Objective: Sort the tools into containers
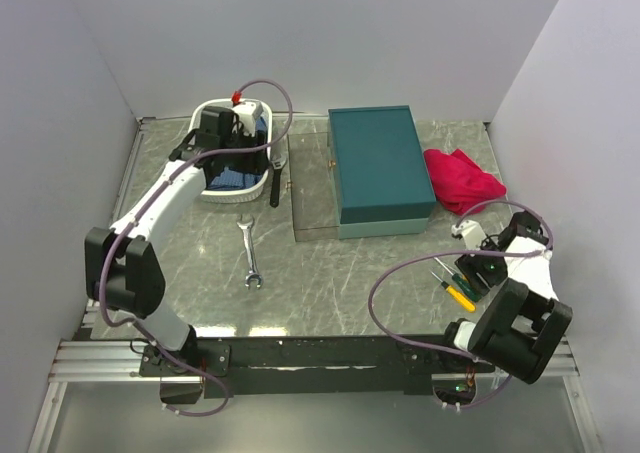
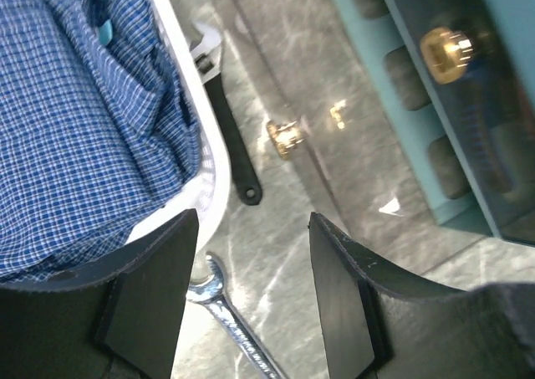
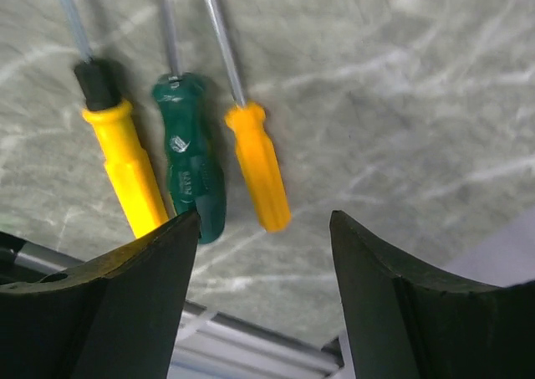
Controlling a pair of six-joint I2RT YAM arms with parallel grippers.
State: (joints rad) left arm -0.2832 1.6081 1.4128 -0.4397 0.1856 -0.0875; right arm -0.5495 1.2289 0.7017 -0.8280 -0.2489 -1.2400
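The teal box stands with its drawer open at the back middle and shows at the right of the left wrist view. A silver spanner lies on the table, also seen in the left wrist view. A dark-handled wrench lies beside the white basket, also in the left wrist view. My left gripper hangs open and empty over the basket. Two yellow screwdrivers and a green one lie under my open, empty right gripper, at the near right. Pliers are out of view.
The basket holds a blue checked cloth. A red cloth lies right of the box. The box's clear drawer with a brass knob stands pulled out to the left. White walls close three sides; a metal rail runs along the near edge.
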